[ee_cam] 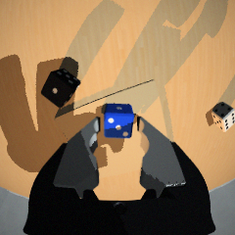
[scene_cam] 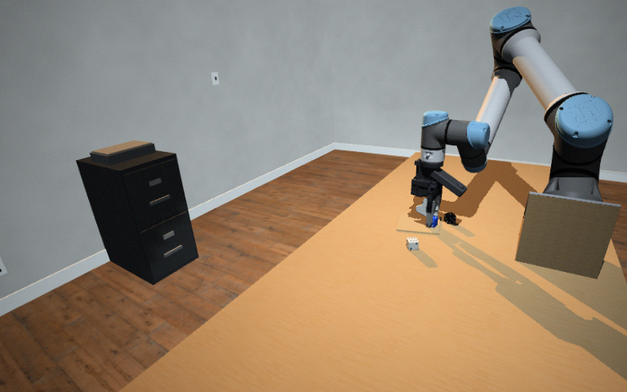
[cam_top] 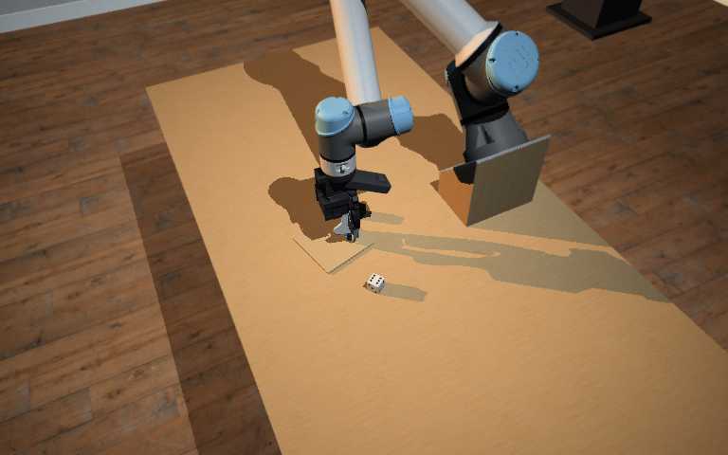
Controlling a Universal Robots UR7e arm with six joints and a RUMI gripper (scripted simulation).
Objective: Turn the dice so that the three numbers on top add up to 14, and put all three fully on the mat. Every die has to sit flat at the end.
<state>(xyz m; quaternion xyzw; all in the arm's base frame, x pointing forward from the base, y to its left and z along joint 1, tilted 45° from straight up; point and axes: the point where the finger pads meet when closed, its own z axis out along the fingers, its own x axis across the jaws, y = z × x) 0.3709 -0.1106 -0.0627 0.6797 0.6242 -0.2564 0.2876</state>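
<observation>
A blue die (ee_cam: 118, 120) sits on the thin tan mat (cam_top: 328, 250), close to its far edge. The face toward the wrist camera shows three pips. My gripper (ee_cam: 118, 117) is low over the mat with a finger on each side of the blue die. Narrow gaps show at both fingers, so it is open. It also shows in the top view (cam_top: 351, 233) and the exterior view (scene_cam: 433, 221). A black die (ee_cam: 60, 87) (scene_cam: 450, 218) lies just beyond the mat's edge. A white die (cam_top: 374, 282) (ee_cam: 223, 117) lies on the table off the mat, toward the front.
The arm's base sits behind a tilted grey and brown panel (cam_top: 494, 179) at the right of the table. A black filing cabinet (scene_cam: 138, 207) stands on the wooden floor far to the left.
</observation>
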